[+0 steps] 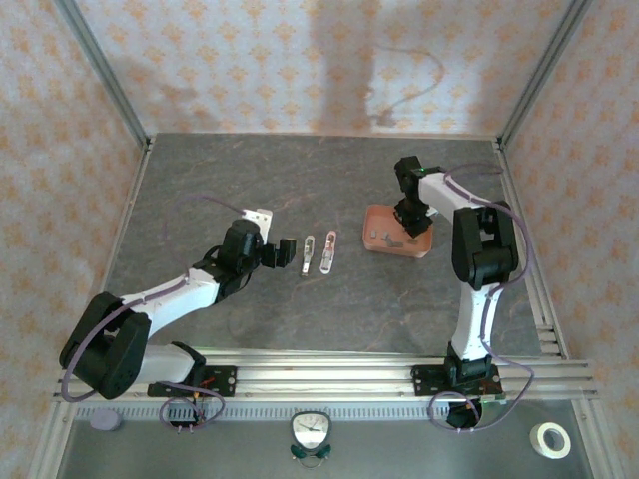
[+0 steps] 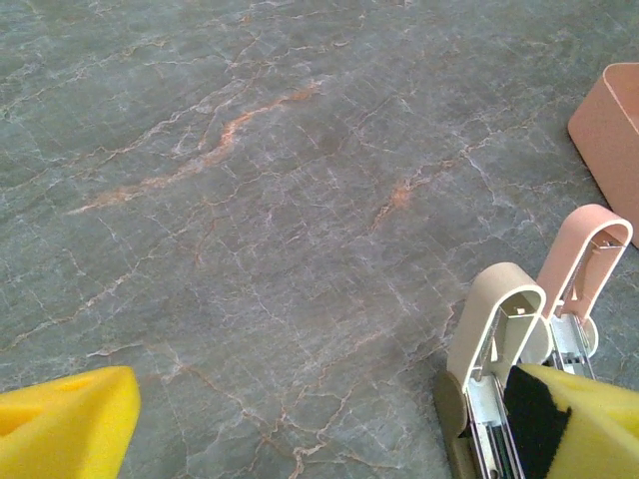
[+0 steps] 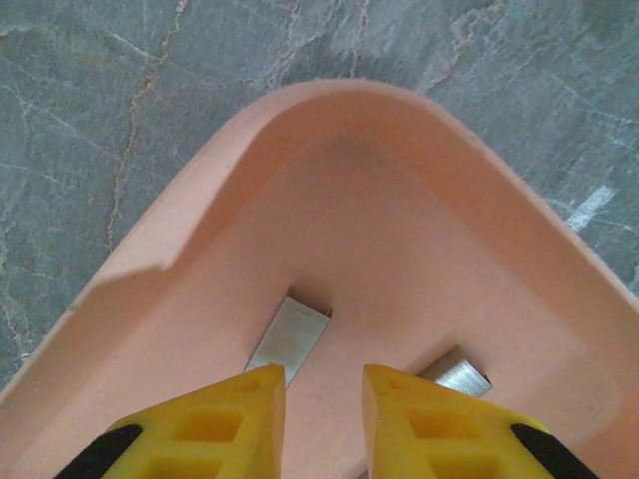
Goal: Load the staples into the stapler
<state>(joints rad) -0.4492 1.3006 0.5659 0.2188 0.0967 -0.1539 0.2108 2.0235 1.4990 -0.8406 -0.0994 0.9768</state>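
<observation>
No staple is loaded yet. The staples (image 3: 290, 339) lie in the tray (image 3: 200, 230), where the right gripper (image 3: 322, 379) hovers with its jaws narrowly apart and nothing between them. Two staplers (image 1: 308, 251) lie opened on the tabletop (image 1: 200, 200), just beside the left gripper (image 2: 319, 424), which is spread wide and empty. Picking, carrying, inserting and closing remain.

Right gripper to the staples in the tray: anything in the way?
Nothing visible. The right gripper is inside the tray rim; two staple strips lie bare on its floor just past the fingertips.
</observation>
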